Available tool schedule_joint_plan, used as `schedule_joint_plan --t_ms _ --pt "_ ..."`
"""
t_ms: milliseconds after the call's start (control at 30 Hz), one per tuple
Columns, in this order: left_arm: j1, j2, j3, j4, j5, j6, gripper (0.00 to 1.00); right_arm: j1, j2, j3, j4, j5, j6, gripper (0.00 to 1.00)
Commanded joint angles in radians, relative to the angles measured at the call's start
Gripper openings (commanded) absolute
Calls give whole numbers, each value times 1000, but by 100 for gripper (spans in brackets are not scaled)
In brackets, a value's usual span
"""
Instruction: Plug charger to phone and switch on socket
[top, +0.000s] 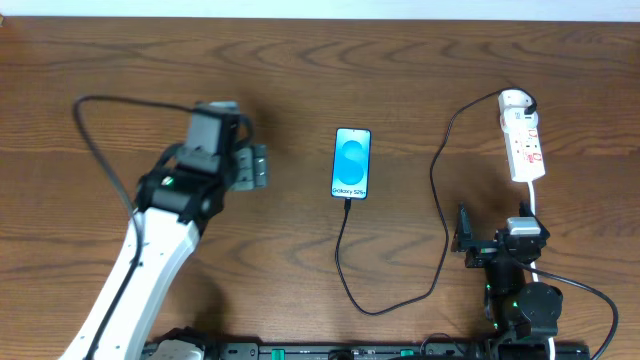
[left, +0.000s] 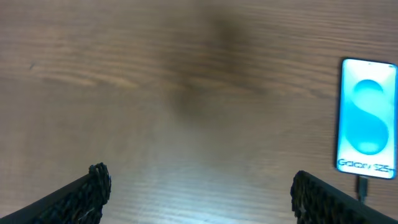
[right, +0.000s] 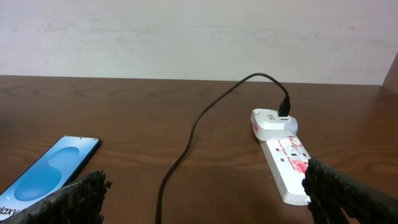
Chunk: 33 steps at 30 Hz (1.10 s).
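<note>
The phone (top: 352, 163) lies flat at the table's middle, cyan-and-white screen up; it also shows in the left wrist view (left: 367, 118) and the right wrist view (right: 46, 174). The charger cable (top: 440, 200) runs from the phone's near end, where its tip (top: 347, 203) is plugged in, loops forward and up to its plug (top: 524, 101) in the socket (top: 523, 140). The socket also shows in the right wrist view (right: 283, 155). My left gripper (top: 258, 168) is open and empty, left of the phone. My right gripper (top: 465, 240) is open and empty, near the socket's front end.
The socket's white cord (top: 535, 205) runs forward past my right arm's base. A black arm cable (top: 95, 150) arcs over the table at the left. A pale wall (right: 186, 37) stands behind the table's far edge.
</note>
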<state>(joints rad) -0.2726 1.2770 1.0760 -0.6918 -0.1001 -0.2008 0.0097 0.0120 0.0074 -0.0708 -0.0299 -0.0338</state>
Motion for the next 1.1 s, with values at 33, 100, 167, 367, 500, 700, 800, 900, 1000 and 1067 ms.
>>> schedule_joint_plan --t_ms 33,100,167,367,500,700,800,900,1000,1067 --pt "105 -103 -93 23 133 85 94 4 -6 -2 -4 1 -5 99" --pt "143 -141 -138 54 189 108 94 4 -6 -2 -4 1 -5 99" --pt "179 -185 -192 98 233 123 94 4 -6 -2 -4 1 -5 99" --pt "206 -305 -305 179 250 123 94 4 -6 -2 -4 1 -5 99" --pt "206 -352 -330 185 250 122 94 4 -6 -2 -4 1 -5 99" --pt "206 -335 -331 185 250 142 94 4 -6 -2 -4 1 -5 99" --pt "206 -339 -342 185 251 141 94 4 -6 -2 -4 1 -5 99" --pt "206 -366 -356 185 250 142 94 4 -6 -2 -4 1 -5 99" --pt "206 -405 -379 186 250 149 94 4 -6 -2 -4 1 -5 99" --pt "206 -444 -404 187 250 153 94 4 -6 -2 -4 1 -5 99"
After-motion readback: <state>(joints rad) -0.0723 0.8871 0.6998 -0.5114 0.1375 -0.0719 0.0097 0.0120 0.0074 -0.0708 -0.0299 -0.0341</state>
